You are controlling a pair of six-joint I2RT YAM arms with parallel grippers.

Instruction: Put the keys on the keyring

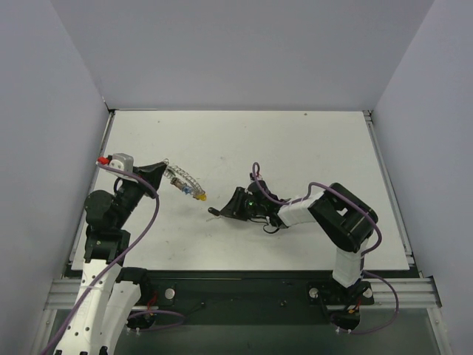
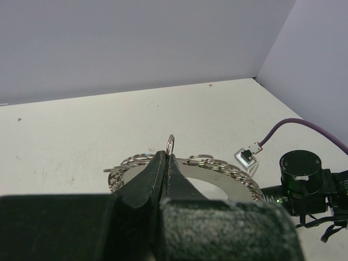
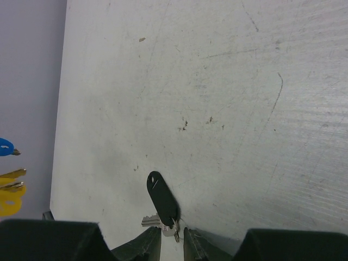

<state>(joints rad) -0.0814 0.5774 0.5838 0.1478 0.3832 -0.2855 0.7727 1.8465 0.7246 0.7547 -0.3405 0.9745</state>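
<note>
My left gripper (image 1: 164, 171) is shut on the silvery keyring (image 1: 180, 180) and holds it above the table's left side. Small coloured keys (image 1: 198, 195) hang from its right end. In the left wrist view the fingertips (image 2: 163, 163) pinch a small upright ring on the keyring's (image 2: 228, 169) bumpy rim. My right gripper (image 1: 228, 208) is low over the table centre. In the right wrist view its fingers (image 3: 149, 243) are closing on the head of a silver key (image 3: 154, 220) with a black tag (image 3: 162, 198). A blue key (image 3: 4, 147) and yellow keys (image 3: 10, 191) show at that view's left edge.
The white table (image 1: 295, 148) is boxed in by grey walls at the back and both sides. The right arm's wrist (image 2: 300, 179) with its purple cable and a small white connector (image 2: 247, 156) sits just right of the keyring.
</note>
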